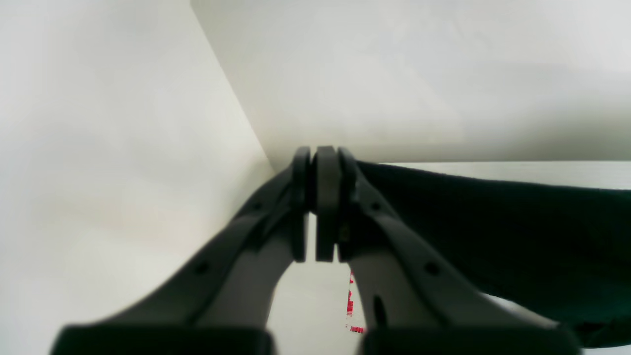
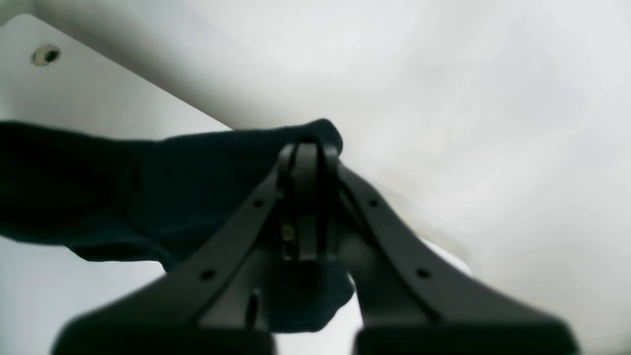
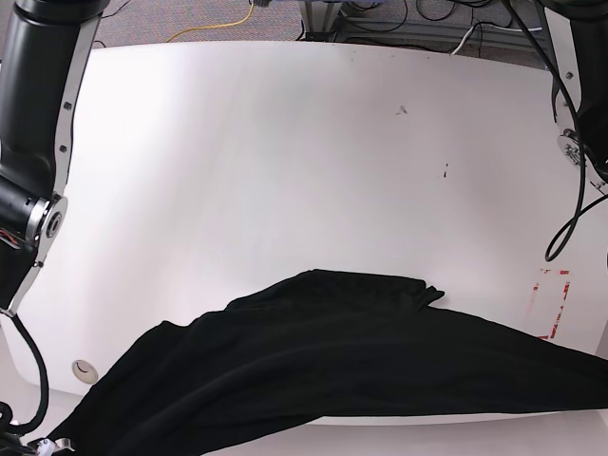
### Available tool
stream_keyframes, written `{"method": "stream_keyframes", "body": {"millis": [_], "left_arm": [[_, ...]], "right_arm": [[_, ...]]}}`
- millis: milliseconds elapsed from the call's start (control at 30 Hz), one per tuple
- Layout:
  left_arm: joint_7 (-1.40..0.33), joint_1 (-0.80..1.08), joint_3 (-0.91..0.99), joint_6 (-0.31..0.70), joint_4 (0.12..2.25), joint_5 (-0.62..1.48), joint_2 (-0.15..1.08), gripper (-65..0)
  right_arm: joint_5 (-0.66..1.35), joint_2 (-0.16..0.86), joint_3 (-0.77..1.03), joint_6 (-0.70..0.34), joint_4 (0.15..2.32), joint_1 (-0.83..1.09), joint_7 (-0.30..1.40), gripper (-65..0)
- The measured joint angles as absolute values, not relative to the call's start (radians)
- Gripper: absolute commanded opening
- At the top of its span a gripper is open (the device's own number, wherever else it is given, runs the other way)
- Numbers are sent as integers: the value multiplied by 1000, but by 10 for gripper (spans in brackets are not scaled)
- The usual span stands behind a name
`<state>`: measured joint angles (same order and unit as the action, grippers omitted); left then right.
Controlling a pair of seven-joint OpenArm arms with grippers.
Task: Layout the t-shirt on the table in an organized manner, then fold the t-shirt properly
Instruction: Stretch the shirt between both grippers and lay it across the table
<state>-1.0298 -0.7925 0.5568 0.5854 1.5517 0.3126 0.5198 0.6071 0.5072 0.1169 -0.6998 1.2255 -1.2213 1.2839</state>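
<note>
black t-shirt (image 3: pixel 332 356), white table (image 3: pixel 285 142), red tape outline (image 3: pixel 551 302), dark grey tools

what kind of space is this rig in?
Probably a robotics lab bench: a white table with red tape marking a zone, loose cables on the carpet behind, and a black t-shirt as test item.

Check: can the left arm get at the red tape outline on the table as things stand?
Probably not freely. The left gripper is shut on the t-shirt, stretched across to the right gripper. The red tape outline lies uncovered just past the cloth, so the path looks clear, but reaching it would drag the shirt.
</note>
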Motion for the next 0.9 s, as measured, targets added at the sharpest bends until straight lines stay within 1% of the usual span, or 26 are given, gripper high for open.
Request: {"method": "stream_keyframes", "body": {"millis": [133, 233, 633, 733, 900], "left_arm": [[-1024, -789, 579, 594, 1553, 319, 519, -650], [-1027, -782, 593, 625, 1552, 311, 522, -650], [-1037, -768, 591, 634, 1552, 312, 522, -650], [-1062, -743, 591, 638, 1556, 313, 522, -650], [-1068, -642, 593, 642, 1594, 313, 518, -650]], "right_arm": [[609, 508, 117, -700, 1225, -1221, 1284, -650], [606, 510, 117, -700, 1224, -1223, 1285, -650], [606, 510, 116, -700, 1224, -1237, 1288, -650], [607, 509, 116, -700, 1224, -1237, 1287, -650], [609, 513, 116, -699, 1227, -1222, 1297, -650]]}}
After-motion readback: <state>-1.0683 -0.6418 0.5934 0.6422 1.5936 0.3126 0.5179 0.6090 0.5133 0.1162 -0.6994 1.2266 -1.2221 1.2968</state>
